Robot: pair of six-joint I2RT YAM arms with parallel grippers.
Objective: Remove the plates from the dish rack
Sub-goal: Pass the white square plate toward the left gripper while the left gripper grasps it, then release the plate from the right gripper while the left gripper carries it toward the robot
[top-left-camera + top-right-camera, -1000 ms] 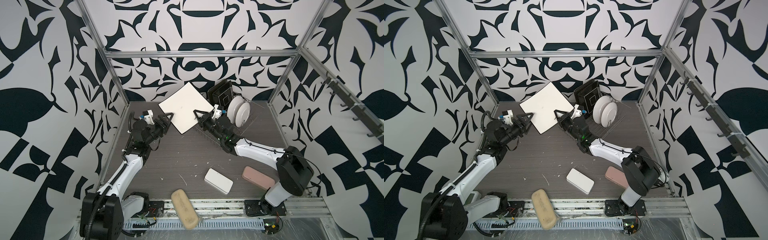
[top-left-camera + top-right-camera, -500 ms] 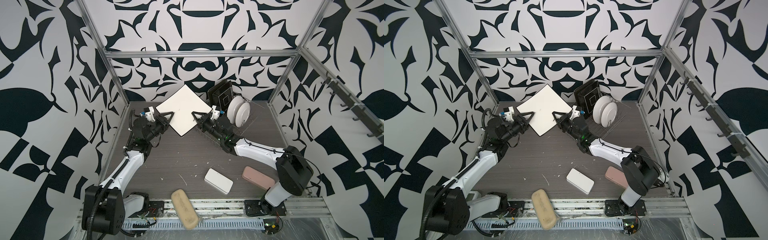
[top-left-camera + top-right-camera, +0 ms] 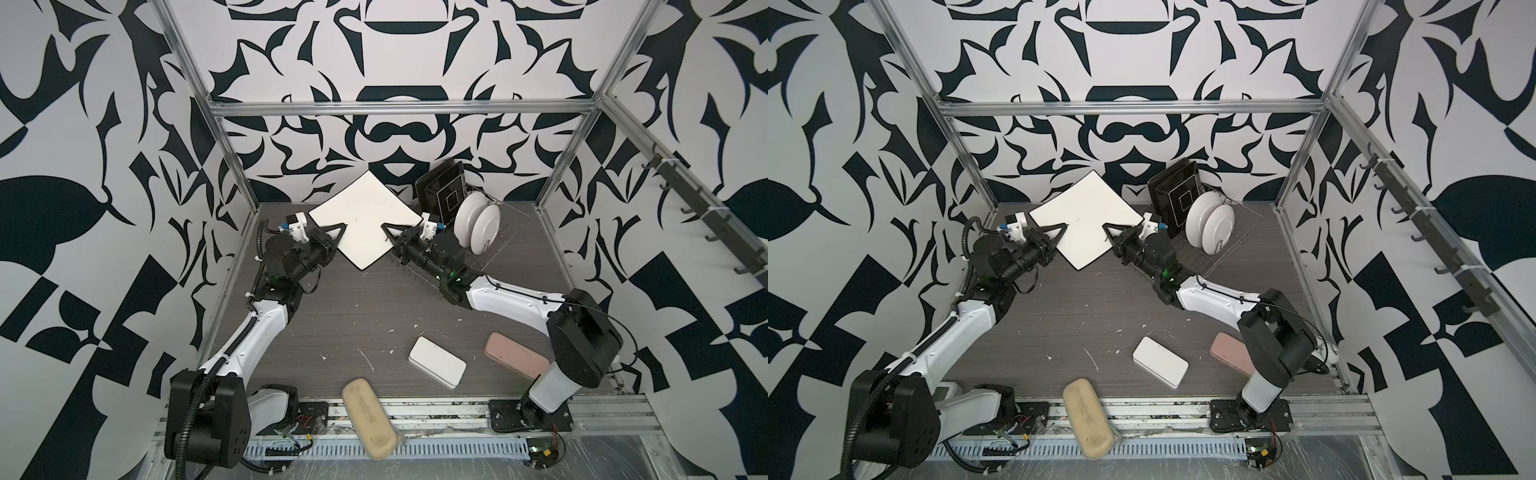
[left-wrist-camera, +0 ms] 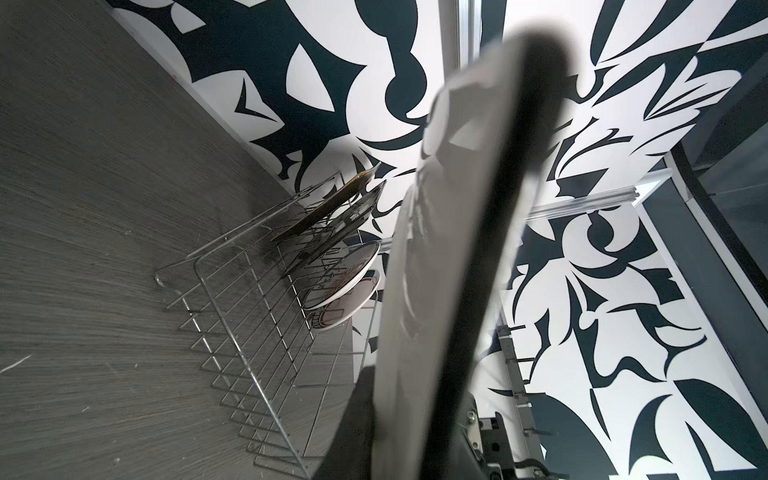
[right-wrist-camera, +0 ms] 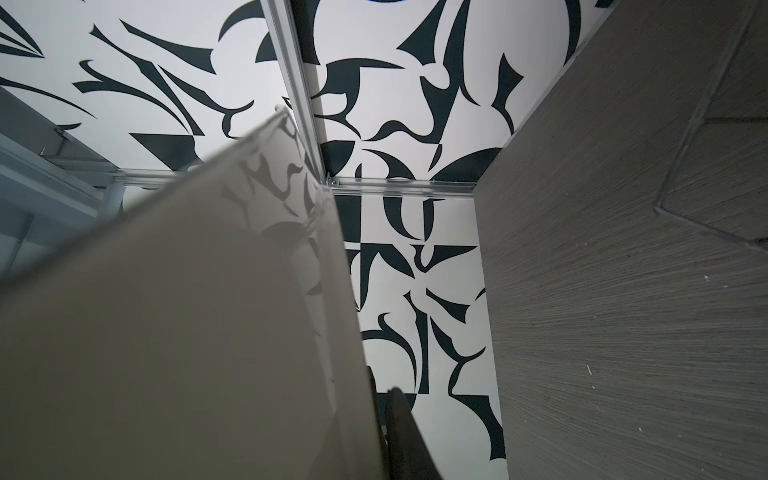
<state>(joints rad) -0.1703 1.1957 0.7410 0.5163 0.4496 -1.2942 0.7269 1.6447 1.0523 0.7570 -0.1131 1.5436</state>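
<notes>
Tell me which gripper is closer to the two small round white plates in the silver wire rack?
Right. The right gripper holds the large white square plate by the edge nearest the round white plates; the left gripper holds its opposite edge, farther away.

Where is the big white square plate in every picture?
Top view: white square plate, back middle, turned like a diamond, left of the dish rack.
Top view: same place, left of the dish rack.
Left wrist: close, blurry, edge-on; dish rack behind it.
Right wrist: close, blurry, covering much of the picture; no dish rack.
Shared landmark: the dish rack, seen in three views.
</notes>
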